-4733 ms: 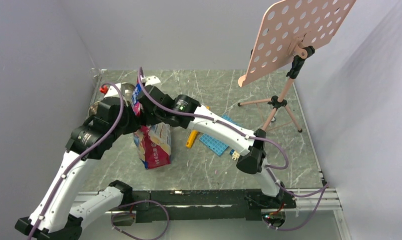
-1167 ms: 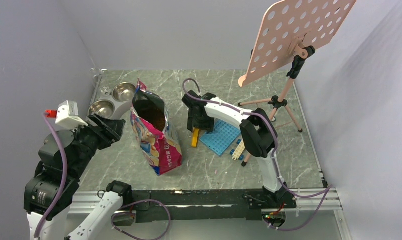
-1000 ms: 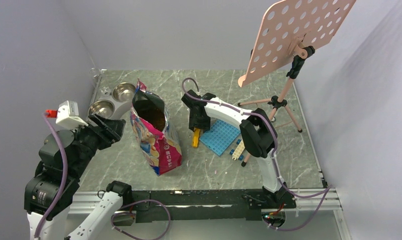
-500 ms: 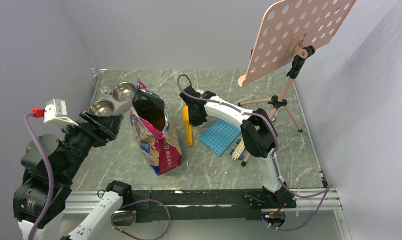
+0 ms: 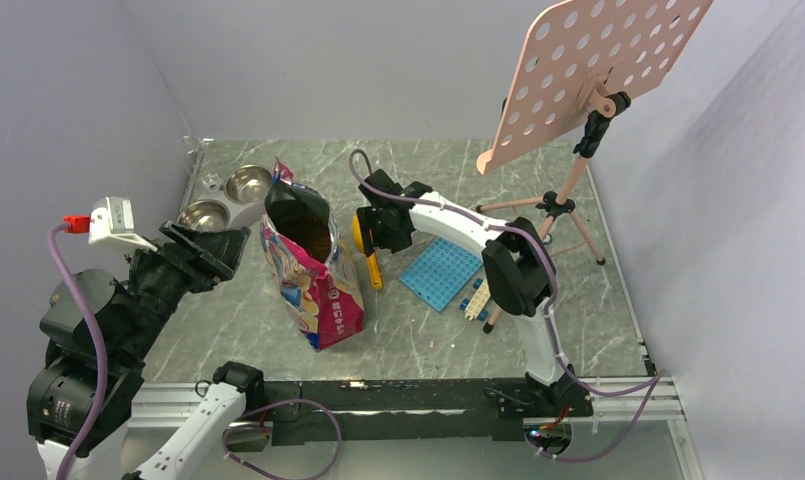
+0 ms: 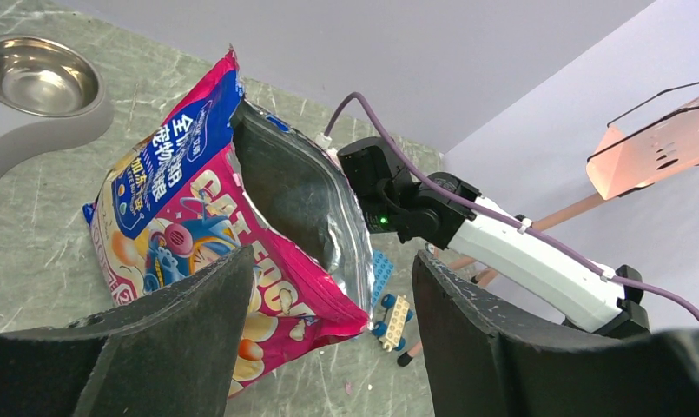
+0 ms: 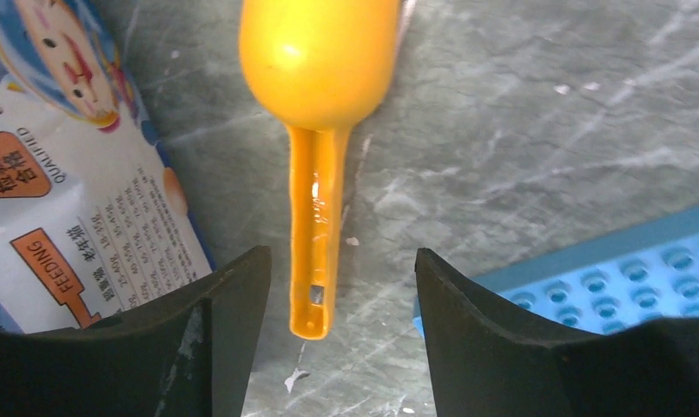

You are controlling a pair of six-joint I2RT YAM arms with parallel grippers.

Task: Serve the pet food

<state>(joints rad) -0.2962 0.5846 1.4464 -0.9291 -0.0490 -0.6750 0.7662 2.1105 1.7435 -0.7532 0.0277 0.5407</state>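
Standing pouch [image 5: 313, 290] beside bowls [image 6: 42, 74], left fingers [image 6: 154, 347] wide, right fingers [image 7: 467, 347] wide (straddling scoop [image 7: 315, 104])

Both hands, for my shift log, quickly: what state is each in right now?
Left hand: open, holding nothing.
Right hand: open, either side of the orange scoop, not gripping it.

The scoop [image 5: 373, 265] now lies further left, away from the blue baseplate [image 5: 440, 270] and beside the pouch [image 5: 313, 275]. The right gripper [image 7: 339, 261], formerly at the pouch mouth, now straddles the scoop handle, jaws apart. The left gripper [image 6: 333, 261] has withdrawn leftward, jaws apart.
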